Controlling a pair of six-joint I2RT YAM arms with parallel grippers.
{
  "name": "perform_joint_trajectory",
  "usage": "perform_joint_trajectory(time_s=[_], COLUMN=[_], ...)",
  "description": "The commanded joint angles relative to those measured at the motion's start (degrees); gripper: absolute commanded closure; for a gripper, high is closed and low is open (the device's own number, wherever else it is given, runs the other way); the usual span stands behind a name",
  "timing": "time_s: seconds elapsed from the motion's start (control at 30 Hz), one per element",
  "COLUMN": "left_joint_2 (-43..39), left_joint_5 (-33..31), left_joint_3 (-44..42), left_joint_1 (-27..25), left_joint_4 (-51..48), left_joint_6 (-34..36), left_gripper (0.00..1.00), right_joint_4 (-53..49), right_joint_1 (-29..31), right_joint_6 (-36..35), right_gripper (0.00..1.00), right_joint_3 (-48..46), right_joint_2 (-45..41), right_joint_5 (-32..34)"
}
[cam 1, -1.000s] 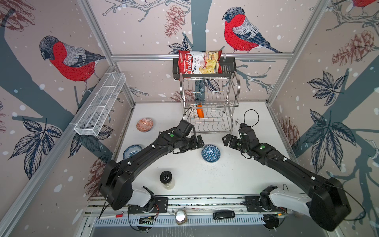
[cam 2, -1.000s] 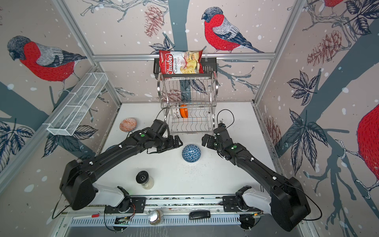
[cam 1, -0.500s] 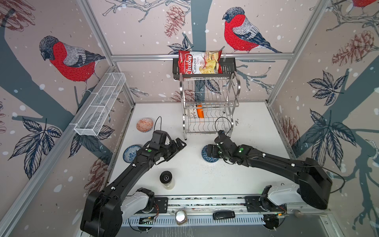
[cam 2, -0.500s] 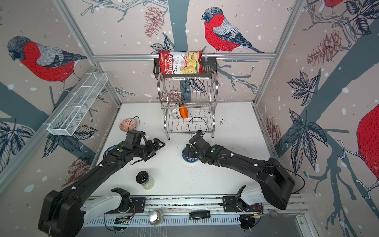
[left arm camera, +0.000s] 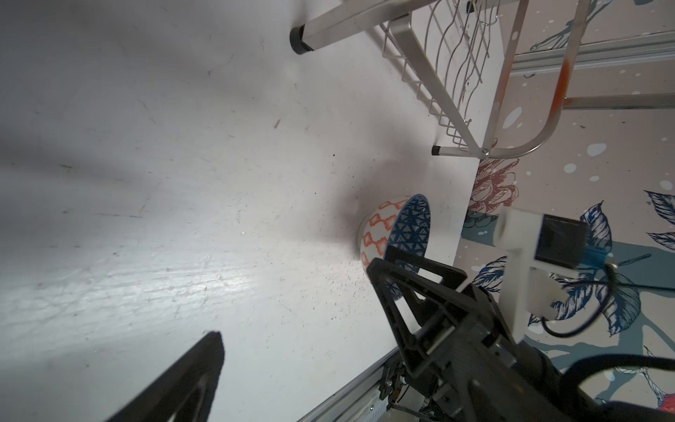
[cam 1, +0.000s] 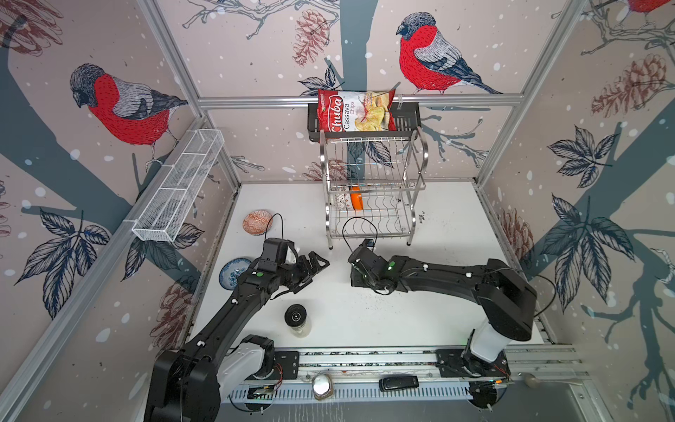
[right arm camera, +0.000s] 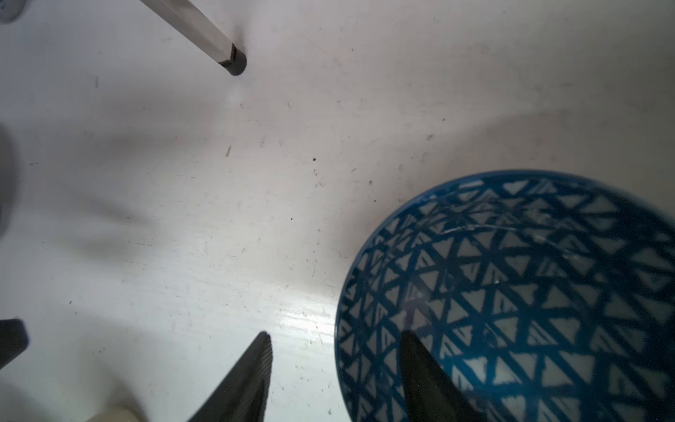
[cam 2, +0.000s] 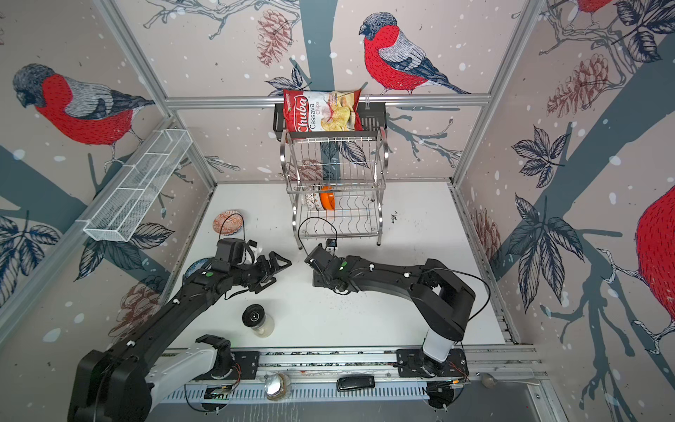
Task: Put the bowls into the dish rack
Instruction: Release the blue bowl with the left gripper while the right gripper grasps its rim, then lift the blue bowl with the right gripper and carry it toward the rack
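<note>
The blue triangle-patterned bowl (right arm camera: 511,303) stands on the white table; in both top views my right arm covers it. My right gripper (right arm camera: 336,333) straddles its rim, one finger inside the bowl and the other outside, a little off the wall, so it is still partly open, and closing. The left wrist view shows that bowl (left arm camera: 398,234) behind the right gripper's finger. My left gripper (cam 1: 312,276) hangs open and empty to its left. A red-orange patterned bowl (cam 1: 257,222) and a blue-white floral bowl (cam 1: 233,270) lie at the left. The dish rack (cam 1: 416,171) holds an orange bowl (cam 1: 357,199) and a dotted white bowl (cam 1: 341,201).
A black-lidded jar (cam 1: 296,318) stands near the front, below my left gripper. A white mesh tray (cam 1: 179,190) hangs on the left wall. A chips bag (cam 1: 356,111) sits in a black basket above the rack. The rack's front legs (right arm camera: 233,62) stand close to the blue bowl.
My right gripper has swung left and down onto the blue triangle bowl, and its jaws have narrowed round the rim. My left arm has drawn back to the left, still open.
</note>
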Motion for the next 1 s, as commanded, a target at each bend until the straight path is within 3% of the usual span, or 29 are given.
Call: perform_joint_trajectory(time_s=[0.0,0.43,0.8,0.97], left_joint_2=[0.09,4.72,4.94,5.52], left_joint_5=[2.64,8.11,10.92,10.85], left_joint_3=[1.21,2.98,1.31,0.87], left_joint_1=[1.09,2.91,3.04,3.08], left_joint_4=[0.96,0.16,2.09,4.09], left_joint_6=[2.59,5.81,5.93,3.68], left_gripper=[0.03,0.03,0.03,0.03], right_joint_4=[-3.84,-7.43,-4.59,-3.57], right_joint_1=[0.16,0.34,0.49,-0.17], right_joint_6=[-0.20,-0.47,5.58,3.72], right_gripper=[0.52,0.86,0.96,0.98], right_joint_3=[3.01,6.43,5.32,7.20], right_joint_2=[3.18,6.05,3.75,2.60], right_joint_5=[2.04,3.93,2.27,1.90])
